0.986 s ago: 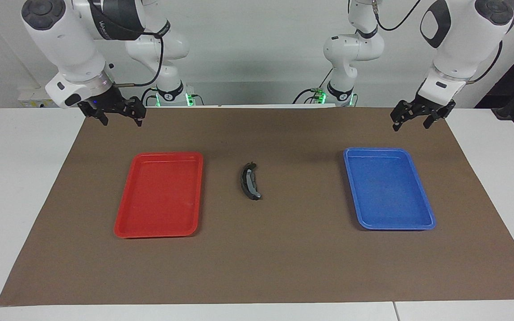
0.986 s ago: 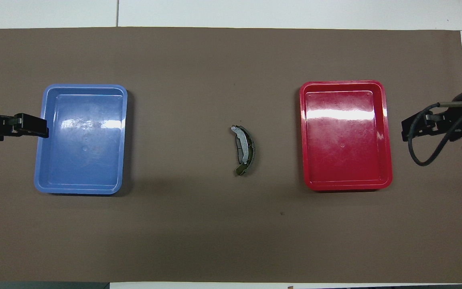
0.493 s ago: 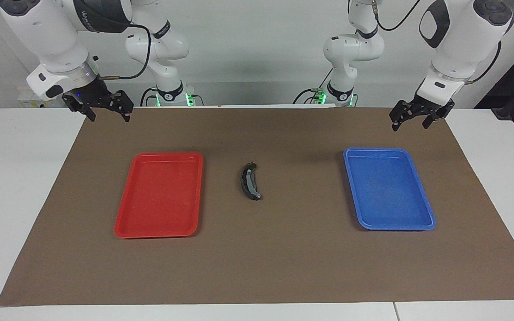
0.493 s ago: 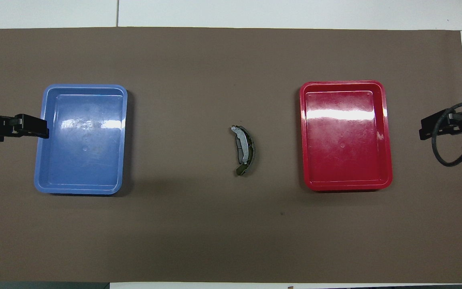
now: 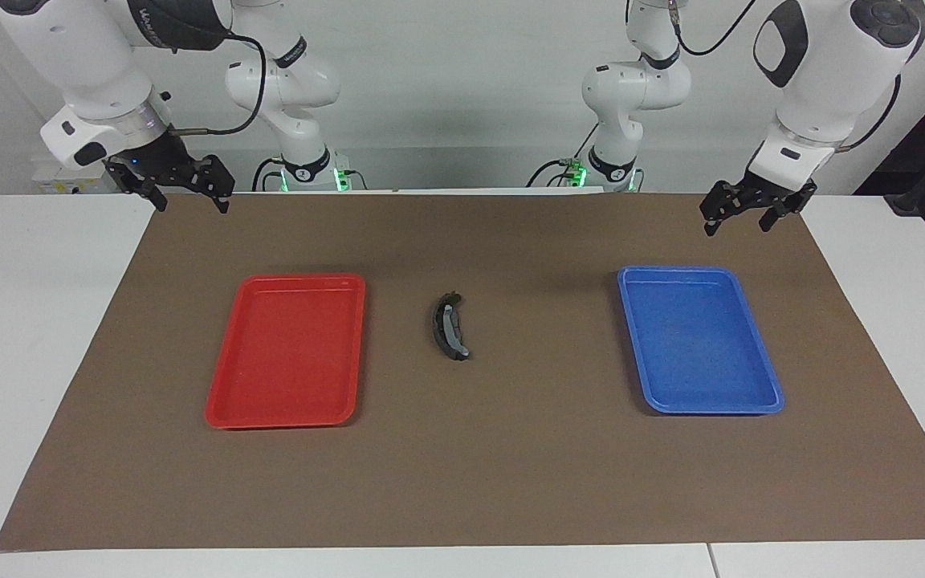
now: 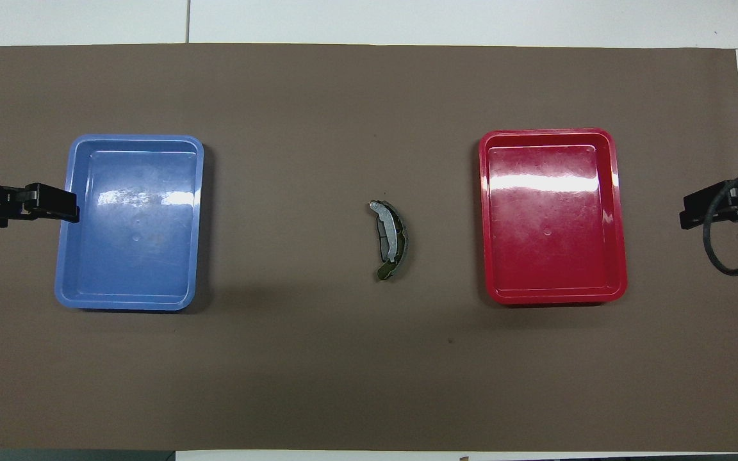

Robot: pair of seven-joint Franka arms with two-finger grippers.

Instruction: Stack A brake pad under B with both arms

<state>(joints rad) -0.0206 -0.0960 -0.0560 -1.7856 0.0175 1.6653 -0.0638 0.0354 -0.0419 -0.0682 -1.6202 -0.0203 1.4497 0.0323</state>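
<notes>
Both arms were up over the table, each holding nothing. The right arm's black two-finger gripper (image 5: 184, 190) hung over the brown mat at the right arm's end, fingers spread w/ nothing between them. The left arm's black two-finger gripper (image 5: 739, 213) hung over the outer long side of the blue tray at the left arm's end, also spread and empty.

Between the grippers, approx. mid-mat, lay the stack: the long black crescent-curved brake pad w/ a grey strip on its face (image 5: 450, 327), i.e. B, sat on top, and a darker, olive-tinged piece (image 6: 384, 271) stuck out beneath it at one end in the overhead view, prob. the short dark grey almond-shaped A pad. How much of A was under B couldn't be told; mostly hidden.

Flanking the stack, well apart from it: a red rectangular plastic tray (image 5: 289, 350) toward the right arm's end and a blue rectangular plastic tray (image 5: 698, 339) toward the left arm's end, both w/ nothing in them.

Judgement: stacking looked done, A under B, pads resting on the brown paper mat (image 5: 511, 482) w/o any gripper contact. Nothing obvious left except the arms parking.
</notes>
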